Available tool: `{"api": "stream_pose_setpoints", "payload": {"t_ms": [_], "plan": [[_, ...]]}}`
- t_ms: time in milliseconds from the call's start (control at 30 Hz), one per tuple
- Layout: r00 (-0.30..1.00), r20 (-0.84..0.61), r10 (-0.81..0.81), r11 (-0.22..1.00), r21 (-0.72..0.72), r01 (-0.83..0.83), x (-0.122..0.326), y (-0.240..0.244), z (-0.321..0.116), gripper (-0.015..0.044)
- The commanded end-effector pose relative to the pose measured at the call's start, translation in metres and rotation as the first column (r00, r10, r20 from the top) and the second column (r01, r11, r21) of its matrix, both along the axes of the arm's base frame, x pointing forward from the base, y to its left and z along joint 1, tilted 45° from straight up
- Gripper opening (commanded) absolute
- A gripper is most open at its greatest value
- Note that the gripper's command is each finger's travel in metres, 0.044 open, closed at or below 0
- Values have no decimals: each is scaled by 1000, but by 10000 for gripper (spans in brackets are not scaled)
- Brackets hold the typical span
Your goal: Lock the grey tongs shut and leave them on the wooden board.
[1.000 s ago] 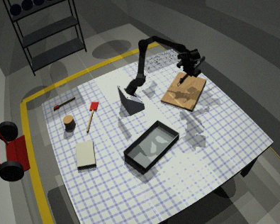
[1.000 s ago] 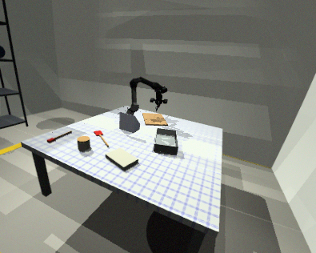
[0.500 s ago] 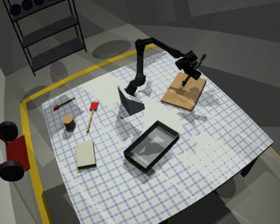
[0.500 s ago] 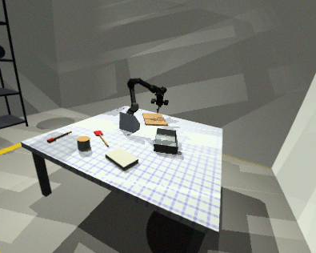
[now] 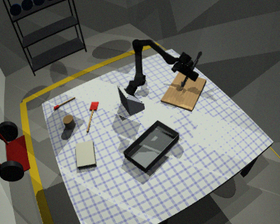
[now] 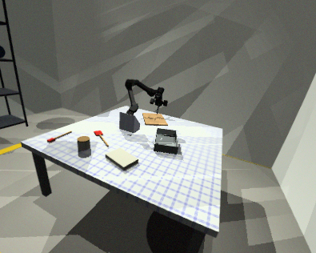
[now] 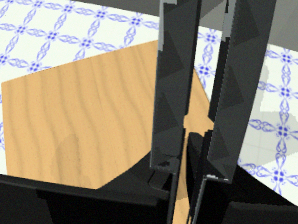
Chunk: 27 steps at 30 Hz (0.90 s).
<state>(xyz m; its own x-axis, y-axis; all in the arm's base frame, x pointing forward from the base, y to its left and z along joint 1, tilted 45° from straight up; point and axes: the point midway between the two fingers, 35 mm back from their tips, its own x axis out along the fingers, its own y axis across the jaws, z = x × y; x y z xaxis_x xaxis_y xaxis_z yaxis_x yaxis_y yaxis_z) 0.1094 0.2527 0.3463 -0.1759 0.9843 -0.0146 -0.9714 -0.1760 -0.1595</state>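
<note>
The grey tongs [image 5: 183, 85] [image 6: 158, 109] [image 7: 172, 90] are held steeply over the wooden board [image 5: 186, 103] [image 6: 159, 122] [image 7: 80, 100]. One end points down close to the board and the other sticks up above the gripper. My gripper [image 5: 188, 72] [image 6: 158, 102] [image 7: 183, 140] is shut on them. In the wrist view the two long arms stand close together and nearly parallel, with a narrow gap. Whether the hinge is locked, and whether the lower end touches the board, cannot be told. The roasting tin [image 5: 163, 154] [image 6: 166, 148] holds no tongs.
A dark grey angled block [image 5: 132, 105] [image 6: 127, 122] stands by the arm's base. A red-headed spatula [image 5: 93, 106] [image 6: 98, 133], a red-tipped stick [image 5: 65, 103] [image 6: 60, 136], a brown-topped cylinder [image 5: 68, 122] [image 6: 83, 144] and a cream block [image 5: 85, 153] [image 6: 122, 158] are on the table's other side.
</note>
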Motion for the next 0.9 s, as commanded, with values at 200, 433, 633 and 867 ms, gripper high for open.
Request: {"api": "stream_pose_setpoints", "payload": {"t_ms": [200,433,633,867], "plan": [[996,25,82,994,76,-84,-13,-19,-15,-150],[991,49,125,987,91,-129,-22,-30,-28,-150],[991,50,126,987,92,-130,-23,-30,-28,-150],[991,50,126,987,92,-130,-23,-30,-28,-150]]}}
